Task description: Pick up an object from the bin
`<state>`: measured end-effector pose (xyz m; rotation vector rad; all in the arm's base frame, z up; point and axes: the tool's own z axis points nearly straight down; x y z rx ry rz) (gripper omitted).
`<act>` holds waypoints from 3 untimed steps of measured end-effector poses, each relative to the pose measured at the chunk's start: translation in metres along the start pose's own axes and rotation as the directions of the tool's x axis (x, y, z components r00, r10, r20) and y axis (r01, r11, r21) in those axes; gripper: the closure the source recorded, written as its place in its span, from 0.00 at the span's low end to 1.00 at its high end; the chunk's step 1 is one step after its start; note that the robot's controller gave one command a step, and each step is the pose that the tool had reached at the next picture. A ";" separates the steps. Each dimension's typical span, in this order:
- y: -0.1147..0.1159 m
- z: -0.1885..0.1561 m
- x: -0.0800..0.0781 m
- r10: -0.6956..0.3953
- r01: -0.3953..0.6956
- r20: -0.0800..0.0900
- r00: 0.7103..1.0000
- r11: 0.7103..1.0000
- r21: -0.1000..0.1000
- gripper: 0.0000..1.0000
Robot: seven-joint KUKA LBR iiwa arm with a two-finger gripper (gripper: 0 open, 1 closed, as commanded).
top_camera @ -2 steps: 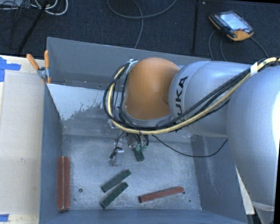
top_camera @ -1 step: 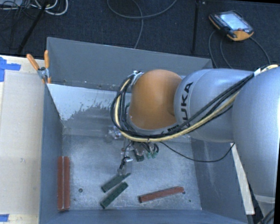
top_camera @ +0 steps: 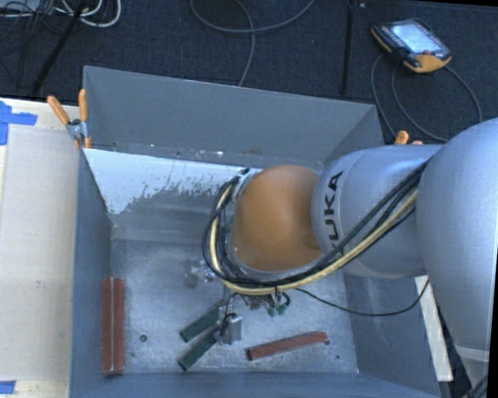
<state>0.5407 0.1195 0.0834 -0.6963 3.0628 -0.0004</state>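
Observation:
My gripper (top_camera: pixel 230 324) reaches down under the orange wrist cover to the bin floor, a little below the middle. Two dark green flat bars lie slanted right at its tip. The upper bar (top_camera: pixel 198 327) runs from the gripper down to the left and its right end touches or goes under the gripper. The lower bar (top_camera: pixel 197 353) lies parallel just beneath it, and its upper end meets the gripper's tip. A reddish-brown stick (top_camera: pixel 287 346) lies apart to the right of the gripper.
A longer reddish-brown bar (top_camera: pixel 114 325) lies upright along the bin's left wall. A small grey metal bit (top_camera: pixel 195 275) sits on the floor up and to the left of the gripper. The arm and its cables cover the bin's right middle.

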 end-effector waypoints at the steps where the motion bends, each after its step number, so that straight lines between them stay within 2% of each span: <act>1: 0.026 0.013 -0.007 -0.456 0.456 0.001 0.890 0.890 -0.002 1.00; 2: 0.026 0.013 -0.007 -0.455 0.455 0.001 0.891 0.891 -0.002 1.00; 3: -0.002 -0.124 -0.019 -0.480 0.480 0.002 0.877 0.877 -0.001 1.00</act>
